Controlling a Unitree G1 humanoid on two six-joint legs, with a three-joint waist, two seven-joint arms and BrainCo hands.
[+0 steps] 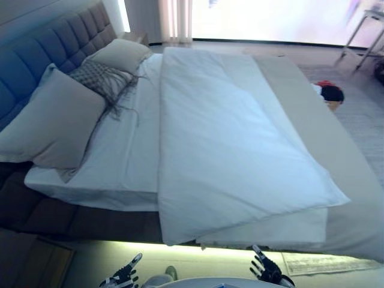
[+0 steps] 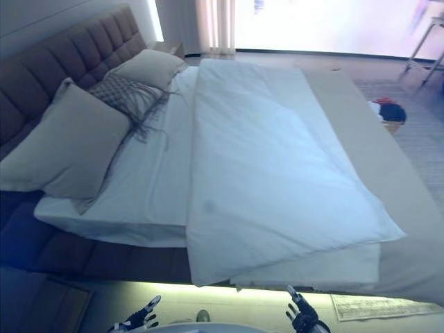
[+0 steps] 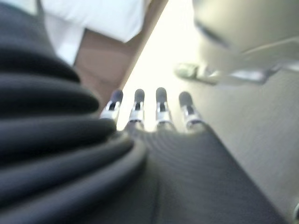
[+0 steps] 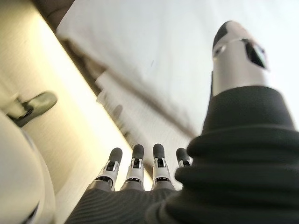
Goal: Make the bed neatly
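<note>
A white duvet (image 1: pixel 228 150) lies over the middle of the bed, its near corner hanging over the side nearest me. It leaves a strip of white sheet (image 1: pixel 129 150) bare toward the headboard. Two beige pillows (image 1: pixel 57 123) (image 1: pixel 123 54) lean at the padded headboard (image 1: pixel 48 54), with a patterned fringed cushion (image 1: pixel 102 78) between them. A grey cover (image 1: pixel 342 162) lies along the foot side. My left hand (image 1: pixel 123 275) and right hand (image 1: pixel 267 269) hang low in front of the bed side, fingers straight, both empty.
A lit strip runs along the floor (image 1: pixel 180 258) under the bed's edge. A wooden box (image 1: pixel 36 264) stands at the lower left. A basket with red and dark items (image 1: pixel 330 95) sits past the bed on the rug. A stool (image 1: pixel 366 30) stands at the far right.
</note>
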